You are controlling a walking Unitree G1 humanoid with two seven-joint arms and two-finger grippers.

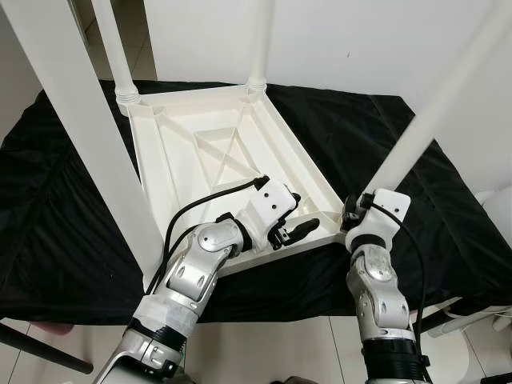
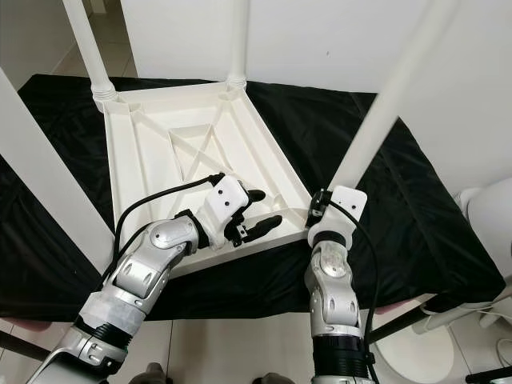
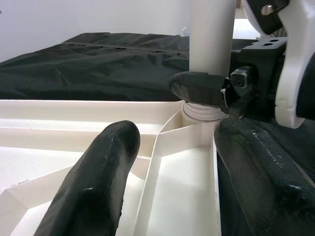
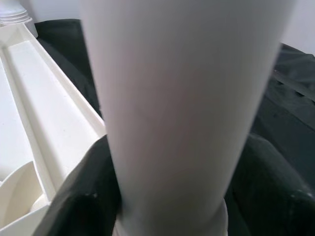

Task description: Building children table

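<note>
A white plastic table top (image 1: 200,160) lies upside down on a black cloth (image 1: 64,208). White legs stand up from its corners: two at the far end (image 1: 120,64) and one at the near left (image 1: 80,136). My right gripper (image 1: 352,210) is shut around the base of the near-right leg (image 1: 424,120), just above its socket; its black fingers (image 4: 83,196) press both sides of the leg (image 4: 187,108). My left gripper (image 1: 304,214) hovers open over the table top's near-right corner, pointing at that leg (image 3: 211,39), with nothing between its fingers (image 3: 93,187).
The black cloth covers a low surface with its front edge just before me. A white wall (image 1: 360,40) rises behind. Tiled floor (image 1: 264,352) lies below, and a white rounded object (image 2: 492,224) stands at the right.
</note>
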